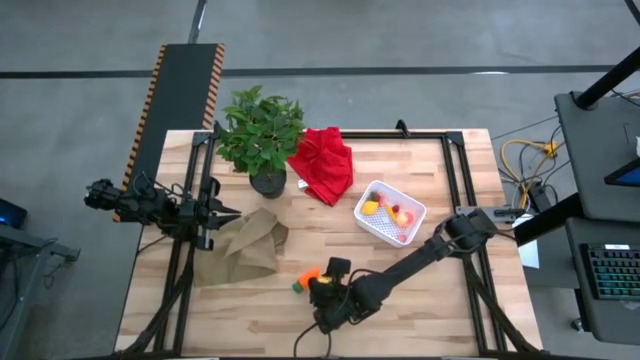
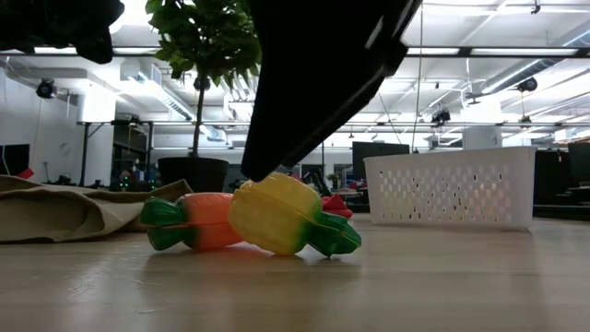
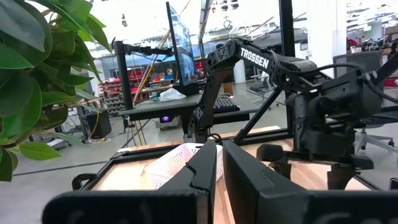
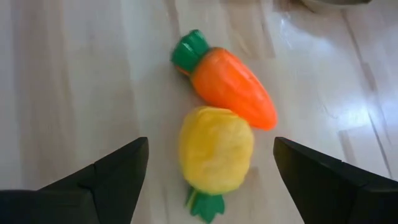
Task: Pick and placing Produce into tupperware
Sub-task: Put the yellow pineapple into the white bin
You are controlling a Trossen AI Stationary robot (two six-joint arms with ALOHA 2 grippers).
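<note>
The white tupperware (image 1: 389, 212) is seen mid-table, several produce pieces inside. The right gripper (image 4: 210, 171) is held spread wide over a yellow fruit (image 4: 215, 149) beside an orange carrot (image 4: 233, 86) near the front edge. The left gripper (image 3: 219, 163), seemingly nearly closed, is parked beside the tan cloth (image 1: 245, 246).

A yellow toy fruit (image 4: 216, 149) with green leaves is seen beside an orange carrot (image 4: 233, 86) with a green top. The tupperware (image 1: 389, 212) is white with a perforated pattern; the cloths are red (image 1: 323, 163) and tan (image 1: 245, 246).
</note>
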